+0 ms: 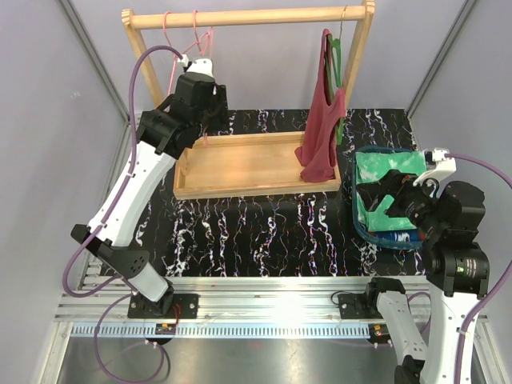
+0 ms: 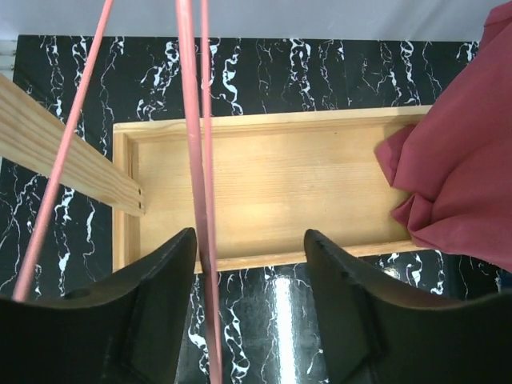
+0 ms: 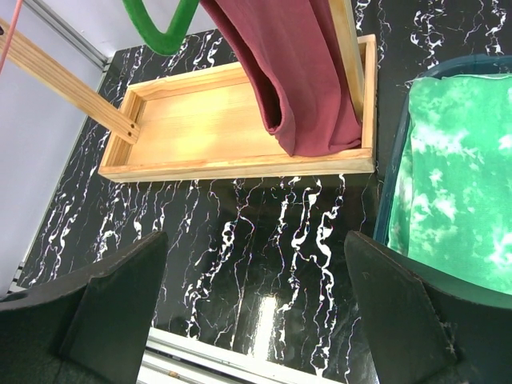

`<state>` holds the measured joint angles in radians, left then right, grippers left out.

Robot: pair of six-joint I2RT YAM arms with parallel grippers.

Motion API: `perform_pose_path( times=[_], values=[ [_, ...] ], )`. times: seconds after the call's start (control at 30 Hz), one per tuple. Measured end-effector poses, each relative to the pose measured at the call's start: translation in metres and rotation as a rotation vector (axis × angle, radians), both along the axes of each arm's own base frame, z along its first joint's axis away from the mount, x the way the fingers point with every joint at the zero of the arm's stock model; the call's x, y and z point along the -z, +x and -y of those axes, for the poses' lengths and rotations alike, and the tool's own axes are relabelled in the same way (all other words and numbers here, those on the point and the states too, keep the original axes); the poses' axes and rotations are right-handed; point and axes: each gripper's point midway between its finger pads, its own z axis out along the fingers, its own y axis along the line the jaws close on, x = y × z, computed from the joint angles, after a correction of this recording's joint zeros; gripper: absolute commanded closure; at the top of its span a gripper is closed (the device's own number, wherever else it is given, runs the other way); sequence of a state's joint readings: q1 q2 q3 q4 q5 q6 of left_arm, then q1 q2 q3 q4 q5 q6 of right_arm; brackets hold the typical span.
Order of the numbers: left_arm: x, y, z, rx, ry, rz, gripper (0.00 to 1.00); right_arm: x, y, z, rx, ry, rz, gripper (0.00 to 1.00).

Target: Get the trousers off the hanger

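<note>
Trousers (image 1: 381,170), green with white marbling, lie folded in teal bin (image 1: 357,216)

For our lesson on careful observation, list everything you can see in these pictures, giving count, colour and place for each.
rack: one, pale wood, rising from the tray at the back
tray: one, pale wood, centre back of the table
pink hangers: two, pink, left end of the rail, bare
green hanger: one, green, right end of the rail
tank top: one, maroon, on the green hanger, hem in the tray
basket: one, teal, right of the tray
trousers: one pair seen, green with white marbling, in the basket
table: one, black with white veins
left gripper: one, black, open, pink hanger's wire between its fingers
right gripper: one, black, open, by the basket
</note>
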<state>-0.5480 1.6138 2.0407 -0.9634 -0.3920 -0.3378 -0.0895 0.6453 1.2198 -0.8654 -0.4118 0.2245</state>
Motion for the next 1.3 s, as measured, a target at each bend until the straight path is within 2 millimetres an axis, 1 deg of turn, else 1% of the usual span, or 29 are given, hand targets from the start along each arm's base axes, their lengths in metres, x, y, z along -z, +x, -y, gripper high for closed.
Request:
perform_pose_path(
  times=[0.07,0.1,0.17,0.23,0.33,0.4,0.47,0.53,0.67,0.8,0.87,1.0,1.1,1.17,1.3],
  values=[
    [-0.001,-0.003,-0.002,-0.002,-0.004,-0.002,0.28,0.0,0.0,0.0,0.001,-0.003,0.0,0.01],
    [-0.002,-0.006,-0.003,-0.005,-0.009,-0.001,0.22,0.0,0.0,0.001,0.004,-0.006,0.001,0.01],
    [0.0,-0.016,-0.009,-0.009,-0.015,-0.007,0.14,0.001,0.001,0.002,0.007,-0.014,0.001,0.01],
    [0.005,-0.032,-0.017,-0.012,-0.029,-0.005,0.01,0.003,0.002,0.006,0.026,-0.037,-0.002,0.01],
    [0.011,-0.065,-0.032,-0.011,-0.055,0.001,0.01,0.004,0.005,0.012,0.058,-0.076,-0.014,0.0],
    [0.011,-0.09,-0.042,-0.004,-0.091,0.036,0.01,0.005,0.006,0.018,0.084,-0.104,-0.024,0.01],
    [0.016,-0.111,-0.053,-0.002,-0.123,0.064,0.01,0.006,0.005,0.019,0.087,-0.13,-0.031,0.0],
    [0.026,-0.132,-0.065,-0.002,-0.144,0.086,0.01,0.007,0.004,0.018,0.084,-0.147,-0.034,0.01],
    [0.057,-0.161,-0.084,-0.002,-0.16,0.101,0.01,0.009,0.0,0.023,0.103,-0.167,-0.037,0.01],
    [0.09,-0.177,-0.094,0.0,-0.15,0.085,0.01,0.009,-0.01,0.025,0.11,-0.169,-0.02,0.01],
    [0.104,-0.184,-0.103,-0.015,-0.121,0.072,0.01,0.011,-0.016,0.025,0.109,-0.169,-0.008,0.0],
    [0.122,-0.192,-0.122,-0.054,-0.052,0.079,0.01,0.02,-0.026,0.022,0.088,-0.181,0.005,0.01],
    [0.135,-0.198,-0.131,-0.05,-0.023,0.106,0.01,0.026,-0.03,0.023,0.08,-0.206,0.014,0.01],
    [0.137,-0.203,-0.136,-0.045,-0.019,0.135,0.01,0.029,-0.032,0.025,0.088,-0.22,0.022,0.01],
    [0.122,-0.207,-0.145,-0.067,-0.047,0.227,0.01,0.04,-0.037,0.034,0.126,-0.24,0.023,0.01]
  ],
)
